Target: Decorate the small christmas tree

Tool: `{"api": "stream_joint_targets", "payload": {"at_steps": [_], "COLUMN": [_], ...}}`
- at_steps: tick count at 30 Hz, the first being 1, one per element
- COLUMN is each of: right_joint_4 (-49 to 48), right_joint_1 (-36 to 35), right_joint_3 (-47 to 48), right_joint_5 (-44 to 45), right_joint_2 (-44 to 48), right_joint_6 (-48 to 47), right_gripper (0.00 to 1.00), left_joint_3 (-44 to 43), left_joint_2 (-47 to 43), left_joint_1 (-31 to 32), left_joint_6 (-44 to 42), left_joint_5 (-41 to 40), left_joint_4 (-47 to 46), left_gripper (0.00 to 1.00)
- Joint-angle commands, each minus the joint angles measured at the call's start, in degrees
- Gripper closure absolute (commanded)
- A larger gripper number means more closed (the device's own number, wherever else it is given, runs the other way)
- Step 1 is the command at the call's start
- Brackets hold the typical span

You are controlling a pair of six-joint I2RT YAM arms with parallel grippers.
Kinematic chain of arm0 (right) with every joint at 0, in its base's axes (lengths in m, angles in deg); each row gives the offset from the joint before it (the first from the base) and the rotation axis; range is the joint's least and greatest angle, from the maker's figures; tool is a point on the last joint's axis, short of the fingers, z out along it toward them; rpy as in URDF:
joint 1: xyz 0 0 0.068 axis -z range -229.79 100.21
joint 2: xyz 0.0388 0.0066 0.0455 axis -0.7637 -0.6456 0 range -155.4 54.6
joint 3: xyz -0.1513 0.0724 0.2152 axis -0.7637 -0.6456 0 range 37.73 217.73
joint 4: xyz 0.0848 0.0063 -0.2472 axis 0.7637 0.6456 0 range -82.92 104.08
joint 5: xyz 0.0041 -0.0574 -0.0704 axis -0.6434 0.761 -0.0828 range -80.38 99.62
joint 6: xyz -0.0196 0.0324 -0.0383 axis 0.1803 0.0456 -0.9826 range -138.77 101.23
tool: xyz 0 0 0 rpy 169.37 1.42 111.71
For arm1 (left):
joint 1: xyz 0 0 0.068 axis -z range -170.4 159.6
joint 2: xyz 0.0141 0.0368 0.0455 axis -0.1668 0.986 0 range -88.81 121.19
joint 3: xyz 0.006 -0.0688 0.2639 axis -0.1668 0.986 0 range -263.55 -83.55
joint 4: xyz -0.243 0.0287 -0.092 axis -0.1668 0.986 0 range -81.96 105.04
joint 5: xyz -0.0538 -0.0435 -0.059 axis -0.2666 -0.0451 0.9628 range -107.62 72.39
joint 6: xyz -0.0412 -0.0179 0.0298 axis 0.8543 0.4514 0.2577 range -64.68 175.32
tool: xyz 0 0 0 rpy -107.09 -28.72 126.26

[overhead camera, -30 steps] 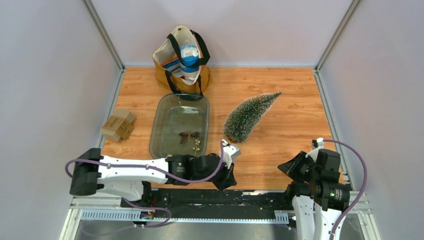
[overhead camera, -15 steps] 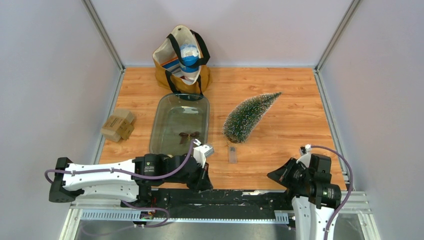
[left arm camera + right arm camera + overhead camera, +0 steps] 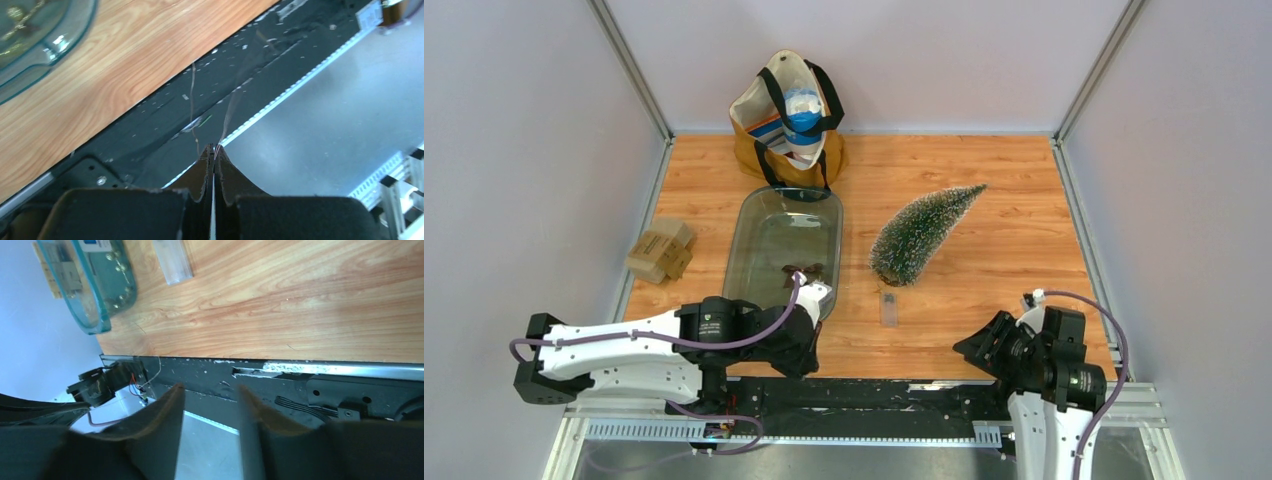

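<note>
Wooden tabletop (image 3: 984,200) still carried the small christmas tree (image 3: 919,235) on its side, undecorated. The left gripper (image 3: 214,150), jaws pressed shut, had withdrawn toward the clear tray (image 3: 744,250), leaving a small clear piece (image 3: 889,307) near the tree's base. The right gripper (image 3: 210,390) had parted partway, empty.

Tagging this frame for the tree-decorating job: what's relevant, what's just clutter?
Job: small christmas tree, lying on its side; clear tray; brown bow inside it.
Likely clutter: tote bag; cardboard boxes; small clear piece near the tree, purpose unclear.
</note>
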Motion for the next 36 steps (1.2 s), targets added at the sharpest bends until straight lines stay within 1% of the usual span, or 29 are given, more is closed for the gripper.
{"api": "stream_joint_targets", "payload": {"at_steps": [1, 4, 8, 10, 13, 15, 18, 20, 22, 25, 29, 30, 33, 36], "right_joint_4": [4.6, -0.8, -10.2, -15.6, -21.2, -24.4, -29.1, -33.2, -36.5, -36.6, -35.2, -35.4, -35.8, -35.8], "right_joint_1": [0.1, 0.2, 0.2, 0.2, 0.0, -1.2, -5.2, -9.7, -15.4, -18.8, -18.9, -18.9, -18.9, -18.9], "right_joint_3": [6.4, 10.5, 13.3, 11.8, 8.3, 6.6, 4.1, 2.1, 0.6, 0.5, 0.7, 0.6, 0.2, 0.0], "right_joint_5": [5.3, 5.8, 3.4, 1.4, -0.4, 0.4, 2.4, 3.9, 6.9, 12.4, 16.9, 17.1, 16.9, 17.3], "right_joint_2": [-4.8, -8.2, -11.7, -13.9, -18.5, -20.8, -23.7, -25.5, -26.9, -28.1, -27.7, -27.5, -27.5, -27.8], "right_joint_6": [-1.7, 0.5, 4.6, 6.4, 7.0, 6.9, 8.9, 11.4, 14.0, 14.9, 13.9, 13.9, 14.0, 13.6], "right_gripper": [0.49, 0.4, 0.39, 0.38, 0.38, 0.38, 0.38, 0.38, 0.38, 0.37, 0.37, 0.37, 0.38, 0.39], "left_joint_3": [-1.6, -0.1, 0.4, 0.3, 0.1, -0.8, -3.9, -6.4, -8.7, -13.4, -18.9, -19.7, -24.5, -28.5], "left_joint_2": [-2.4, -5.2, -7.4, -8.4, -9.5, -10.2, -11.4, -11.6, -11.3, -10.0, -8.7, -8.4, -6.4, -4.2], "left_joint_1": [0.3, 0.3, 0.3, 0.3, 0.3, 0.3, 0.3, 0.3, 0.3, 0.3, 0.3, 0.3, 0.3, 0.3], "left_joint_6": [0.7, 2.1, 3.0, 3.5, 3.8, 4.1, 3.4, 2.1, 0.1, -1.6, -1.8, -1.9, -1.7, -2.4], "left_joint_5": [-3.0, -2.7, -3.1, -3.1, -3.2, -3.4, -3.4, -3.3, -1.3, 0.5, -0.9, -1.8, -5.8, -13.8], "left_joint_4": [10.6, 10.9, 12.6, 13.5, 14.2, 15.4, 16.9, 16.8, 15.8, 15.8, 19.5, 20.5, 27.6, 32.1], "left_gripper": [1.0, 1.0, 1.0, 1.0, 1.0, 1.0, 1.0, 1.0, 1.0, 1.0, 1.0, 1.0, 1.0, 1.0]}}
